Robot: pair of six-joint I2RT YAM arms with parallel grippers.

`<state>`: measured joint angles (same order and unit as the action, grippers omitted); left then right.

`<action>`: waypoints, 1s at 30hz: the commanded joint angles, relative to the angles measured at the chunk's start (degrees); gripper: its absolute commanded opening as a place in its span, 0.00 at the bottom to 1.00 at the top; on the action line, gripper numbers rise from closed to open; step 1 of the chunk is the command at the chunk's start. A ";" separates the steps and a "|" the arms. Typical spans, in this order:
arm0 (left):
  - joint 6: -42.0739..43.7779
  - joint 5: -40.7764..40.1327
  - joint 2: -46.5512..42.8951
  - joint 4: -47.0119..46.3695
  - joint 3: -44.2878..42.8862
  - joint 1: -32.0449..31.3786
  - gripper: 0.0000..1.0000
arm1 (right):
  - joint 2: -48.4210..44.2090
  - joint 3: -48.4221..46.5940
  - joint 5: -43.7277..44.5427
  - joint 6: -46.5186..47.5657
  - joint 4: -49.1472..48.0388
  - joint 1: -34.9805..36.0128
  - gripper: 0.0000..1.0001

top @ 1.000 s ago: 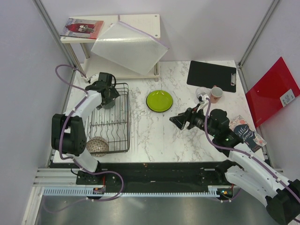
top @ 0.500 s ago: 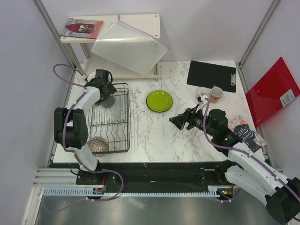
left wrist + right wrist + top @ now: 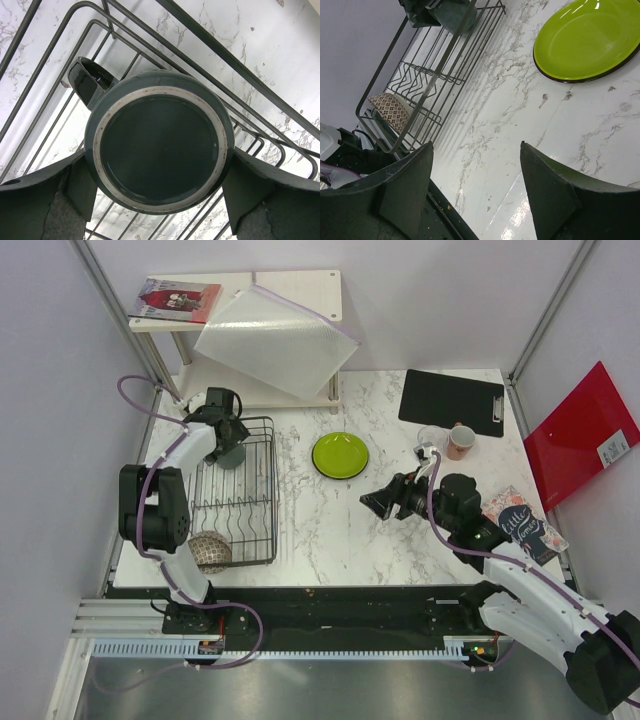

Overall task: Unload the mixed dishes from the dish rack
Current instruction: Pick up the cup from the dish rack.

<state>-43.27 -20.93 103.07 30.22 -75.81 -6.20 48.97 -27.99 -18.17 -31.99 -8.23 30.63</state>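
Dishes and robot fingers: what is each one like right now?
mug: upside down in the dish rack.
left fingers: either side of the mug, grip unclear.
right fingers: open, empty.
bowl: in the rack's near corner.
lime-green plate: flat on the table, out of the rack.
pink cup: upright on the table.
clear glass: on the table beside the pink cup.

Left of centre in the top view, the black wire rack (image 3: pixel 235 505) is holding a dark grey-green mug (image 3: pixel 159 150) with a pale ring on its base, and the bowl (image 3: pixel 208 551) at lower left is showing a brown-and-cream lattice. The lime-green, dark-rimmed plate (image 3: pixel 340 454) is lying on the white, grey-veined marble table (image 3: pixel 330 530).
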 commanded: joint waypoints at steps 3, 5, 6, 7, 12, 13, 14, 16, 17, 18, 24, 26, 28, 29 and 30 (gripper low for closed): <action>0.55 -2.80 -2.69 -2.44 2.86 0.83 0.09 | -0.63 0.30 0.16 -0.62 -2.49 0.22 0.77; 0.81 -2.98 -6.11 -2.44 4.52 0.75 0.02 | -0.81 0.13 0.16 -0.79 -2.41 0.22 0.77; 0.90 -2.98 -7.60 -2.53 5.14 0.75 0.02 | -0.81 0.04 0.16 -0.88 -2.32 0.22 0.77; 1.08 -2.80 -10.31 -2.44 5.93 0.75 0.02 | -0.89 -0.05 0.07 -0.97 -2.32 0.30 0.77; 3.44 5.18 -21.66 -2.79 11.29 0.57 0.02 | -1.68 -1.10 -0.46 -1.85 -1.97 0.22 0.77; 3.71 7.11 -24.20 -3.75 12.34 0.57 0.02 | -1.95 -1.36 -0.46 -1.94 -1.88 0.30 0.77; 3.89 11.31 -28.75 -4.46 14.79 0.57 0.02 | -2.04 -1.63 -0.20 -1.85 -1.70 0.30 0.77; 4.42 16.51 -34.05 -8.92 19.27 0.57 0.02 | -2.13 -2.59 0.24 -1.76 -1.00 0.30 0.77; 4.33 23.23 -38.51 -11.21 20.78 0.66 0.02 | -2.04 -3.03 0.94 -1.76 -0.74 0.30 0.77; 3.55 26.61 -40.38 -13.15 22.27 0.57 0.02 | -1.95 -3.56 1.38 -2.28 -0.56 0.30 0.77; -5.05 52.36 -48.48 -29.94 29.40 0.57 0.02 | -1.33 -4.97 1.83 -4.40 -0.03 0.39 0.77; -7.96 59.03 -49.36 -35.38 30.63 0.57 0.02 | -2.21 -4.88 1.21 -5.10 -0.56 0.48 0.76; -13.49 62.75 -50.15 -44.42 32.55 0.48 0.02 | -2.82 -4.36 -0.45 -6.06 -2.22 0.39 0.75; -15.77 65.72 -50.24 -48.28 33.35 0.40 0.02 | -3.35 -4.09 -1.07 -6.59 -3.10 0.39 0.75; -20.58 67.06 -50.16 -55.28 34.06 0.31 0.02 | -3.53 -3.57 -1.86 -7.12 -5.02 0.39 0.75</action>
<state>-49.71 30.04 55.44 2.17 -43.09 -5.69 47.33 -30.52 -17.21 -36.47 -7.77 30.65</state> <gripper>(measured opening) 0.920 0.755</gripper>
